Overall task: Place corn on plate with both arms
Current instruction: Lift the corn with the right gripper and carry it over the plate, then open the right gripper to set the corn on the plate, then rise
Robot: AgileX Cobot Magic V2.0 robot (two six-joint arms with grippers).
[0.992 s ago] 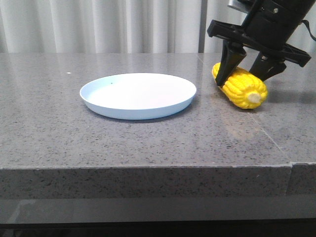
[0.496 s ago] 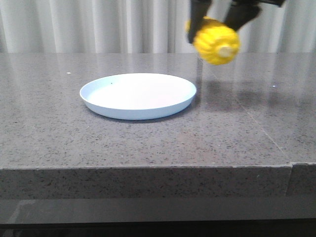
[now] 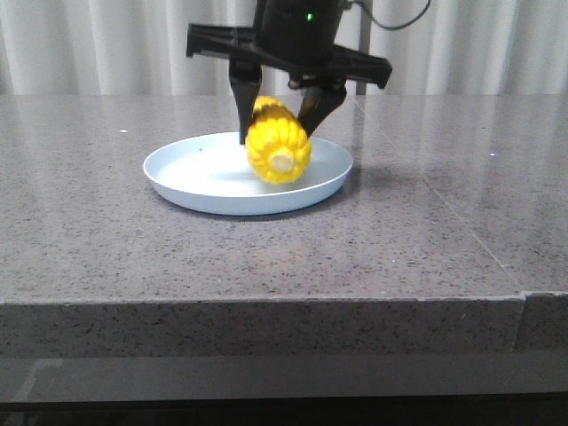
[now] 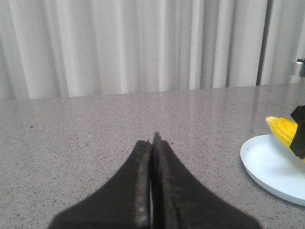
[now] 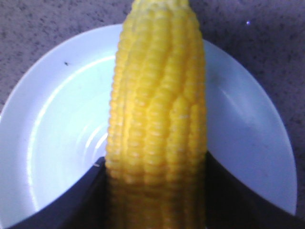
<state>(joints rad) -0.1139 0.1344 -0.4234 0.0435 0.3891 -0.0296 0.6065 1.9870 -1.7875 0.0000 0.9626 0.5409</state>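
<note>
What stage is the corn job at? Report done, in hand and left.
Done: the corn is off the table and over the plate, gripped by the right gripper. In hand: it hangs low over the plate, its cream stub end facing the camera; whether it touches the plate cannot be told. Left: set it down, open the fingers, withdraw. The left gripper is shut and empty, away from the plate.

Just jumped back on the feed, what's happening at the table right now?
The right hand is shut on the corn and holds it over the plate, the cream stub end facing the front camera. Whether the cob already touches the plate is hard to tell, and it has not been let go. The left hand is shut and empty, off to the side over the grey counter, with the plate's edge just visible from its wrist camera.
</note>
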